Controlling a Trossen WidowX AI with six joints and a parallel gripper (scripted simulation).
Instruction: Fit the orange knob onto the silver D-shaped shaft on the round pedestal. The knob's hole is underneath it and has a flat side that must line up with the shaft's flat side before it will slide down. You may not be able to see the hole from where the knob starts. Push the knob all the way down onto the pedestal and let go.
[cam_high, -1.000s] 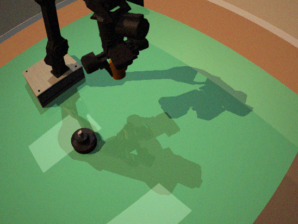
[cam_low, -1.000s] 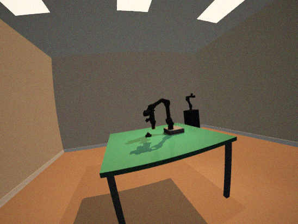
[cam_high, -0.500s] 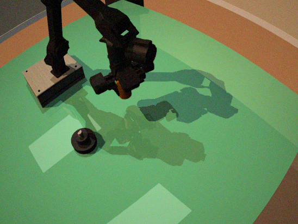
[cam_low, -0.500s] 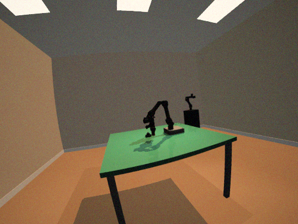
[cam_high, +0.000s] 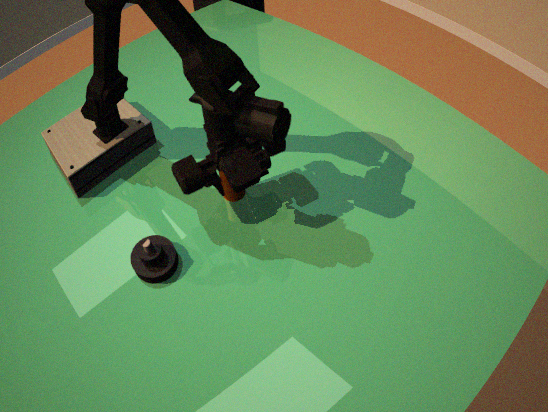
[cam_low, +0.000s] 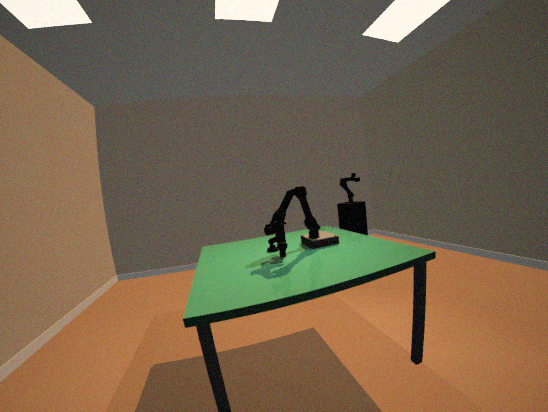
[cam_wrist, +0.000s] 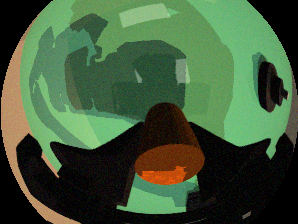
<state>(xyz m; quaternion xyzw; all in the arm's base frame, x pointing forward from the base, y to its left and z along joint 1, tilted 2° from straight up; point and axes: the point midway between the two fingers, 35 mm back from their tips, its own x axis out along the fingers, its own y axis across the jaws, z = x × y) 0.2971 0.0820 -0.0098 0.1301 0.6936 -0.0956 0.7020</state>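
Note:
My gripper (cam_high: 229, 181) (cam_wrist: 165, 125) (cam_low: 281, 249) is shut on the orange knob (cam_high: 232, 192) (cam_wrist: 168, 144) and holds it above the green table (cam_high: 380, 300) (cam_low: 320, 275), pointing down. The knob's underside and its hole are hidden from me. The round black pedestal (cam_high: 155, 262) stands on the table to the front left of the gripper, well apart from it, with the silver shaft (cam_high: 147, 245) upright on top. In the wrist view the pedestal (cam_wrist: 269, 86) shows at the right edge.
The arm's grey base plate (cam_high: 75, 147) (cam_low: 320, 240) sits at the back left of the table. The table's edges are well away from the gripper at the right and at the back. A second arm on a black stand (cam_low: 352, 215) is behind the table.

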